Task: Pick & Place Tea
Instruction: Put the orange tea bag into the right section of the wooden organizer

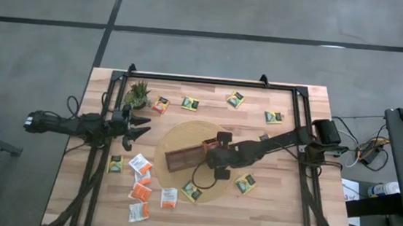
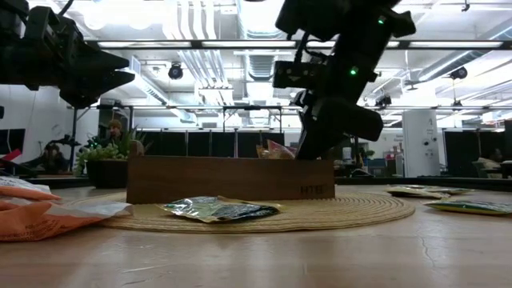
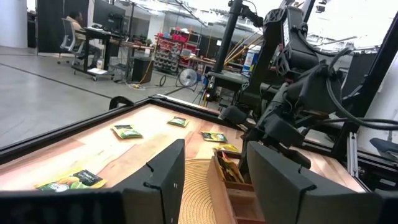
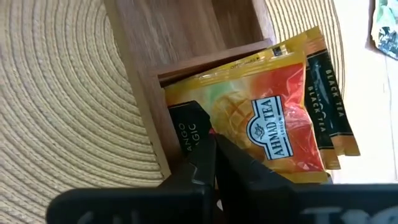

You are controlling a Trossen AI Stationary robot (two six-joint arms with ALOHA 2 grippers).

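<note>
Presently: right gripper (image 4: 214, 163) closed on a tea sachet (image 4: 267, 121) in the tray (image 4: 180, 37). Left gripper (image 1: 140, 127) open, idle. Risk: lifting may drag neighbouring sachets out.

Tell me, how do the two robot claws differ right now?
The left gripper hangs above the table near the potted plant with fingers spread open and empty. The right gripper is down at the wooden tray on the round mat, fingers shut among yellow-orange tea sachets standing in an end compartment. Both are dark, two-fingered claws.

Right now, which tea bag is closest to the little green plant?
The red-and-yellow tea bag, lying just right of the plant in the high view; every other sachet lies farther away.
</note>
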